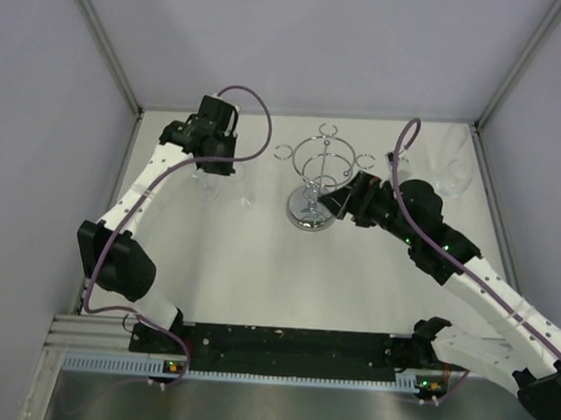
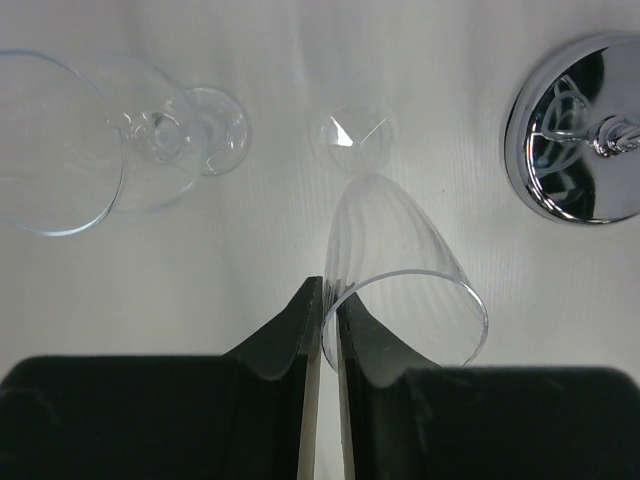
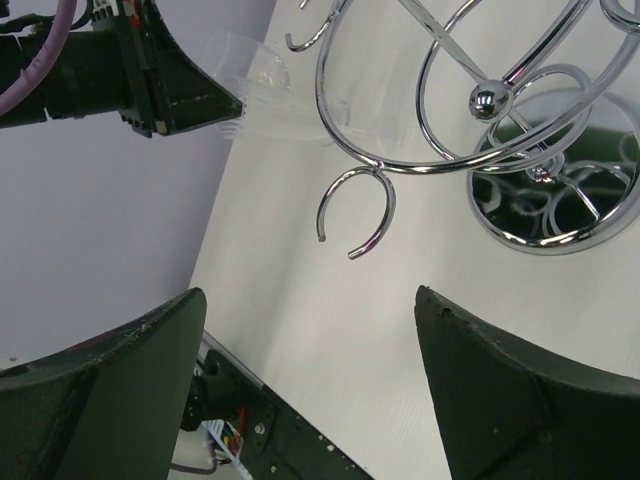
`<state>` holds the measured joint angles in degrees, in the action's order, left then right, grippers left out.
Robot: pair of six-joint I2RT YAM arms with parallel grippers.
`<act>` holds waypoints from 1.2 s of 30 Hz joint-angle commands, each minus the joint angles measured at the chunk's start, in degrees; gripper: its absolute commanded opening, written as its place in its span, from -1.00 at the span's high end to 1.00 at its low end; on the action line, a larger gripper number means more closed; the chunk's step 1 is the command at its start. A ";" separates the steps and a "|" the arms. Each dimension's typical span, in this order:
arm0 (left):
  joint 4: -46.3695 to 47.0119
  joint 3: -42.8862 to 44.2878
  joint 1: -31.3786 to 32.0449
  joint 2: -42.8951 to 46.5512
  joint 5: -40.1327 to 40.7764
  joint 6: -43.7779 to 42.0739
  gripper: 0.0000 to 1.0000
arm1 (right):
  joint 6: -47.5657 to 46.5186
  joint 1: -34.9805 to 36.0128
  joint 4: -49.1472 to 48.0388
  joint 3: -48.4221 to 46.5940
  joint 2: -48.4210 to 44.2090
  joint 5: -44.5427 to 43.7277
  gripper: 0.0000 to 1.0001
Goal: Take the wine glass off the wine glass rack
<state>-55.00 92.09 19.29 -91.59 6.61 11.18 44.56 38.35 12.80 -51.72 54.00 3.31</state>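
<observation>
Observation from the remote station. I read the left tool (image 2: pixel 328 300) as clamped: its two fingers stand almost together, with only a thin slit between them. The wall of the wine glass (image 2: pixel 400 270) at its rim runs into that slit. The glass is off the wine glass rack (image 1: pixel 319 170) and sits over the table (image 1: pixel 257 275), to the left of the rack's mirrored base. In the left wrist view its bowl leans towards the camera and its round foot lies beyond, towards the table surface. I cannot tell whether the foot actually rests on the table.

A second clear glass (image 2: pixel 90 150) lies further left, apart from the held one. It is upright. In the overhead view I also note a faint third glass (image 1: pixel 451 178) near the right wall, well apart from the rack.

The right tool (image 3: pixel 307 300) has its fingers wide apart with nothing between them. It hangs just beside the rack on the rack's right side. In its wrist view one chrome ring with a gap in it shows beyond the fingers, and the left tool with the glass appears at the upper left.
</observation>
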 commanded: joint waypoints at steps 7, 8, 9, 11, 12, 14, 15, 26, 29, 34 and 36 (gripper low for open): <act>-4.23 8.27 -0.22 -6.22 -0.37 -0.98 0.61 | 0.18 -2.05 -4.62 0.31 0.58 4.25 -0.71; -4.84 8.80 -0.22 -6.67 -0.28 -0.98 0.61 | 0.18 -1.96 -4.62 0.48 0.58 4.33 -0.72; -5.29 9.41 -0.22 -7.11 -0.11 -0.98 0.61 | 0.09 -2.05 -4.71 0.66 0.58 4.34 -0.72; -5.55 9.86 -0.22 -7.64 -0.02 -1.07 0.61 | 0.35 -2.31 -5.15 1.01 0.67 4.86 -0.72; -5.55 9.95 -0.22 -7.90 0.07 -1.07 0.60 | 0.44 -2.57 -5.50 1.19 0.93 5.21 -0.72; -5.82 10.21 -0.22 -8.07 0.33 -1.07 0.60 | 0.53 -2.84 -5.68 1.36 1.11 5.74 -0.72; -5.82 10.21 -0.22 -8.08 0.42 -1.07 0.59 | 0.53 -2.93 -5.77 1.36 1.28 5.92 -0.72; -5.55 10.74 -0.22 -5.79 0.86 -1.60 0.03 | 0.71 -3.02 -6.56 0.83 2.69 6.80 -0.74; -5.64 11.00 -0.30 -5.27 1.12 -1.51 -0.33 | 0.97 -3.02 -6.64 0.84 2.52 6.62 -0.74; -5.73 12.49 -0.22 -4.04 1.56 -1.16 -0.96 | -0.26 -3.02 -5.68 -0.04 2.43 5.22 -0.75; -5.55 13.02 -0.22 -3.25 1.82 -1.16 -0.96 | -0.96 -3.02 -4.98 -0.74 2.34 4.51 -0.75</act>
<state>-61.17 101.67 19.22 -99.24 7.20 10.09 44.99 35.75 9.10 -50.33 56.80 9.21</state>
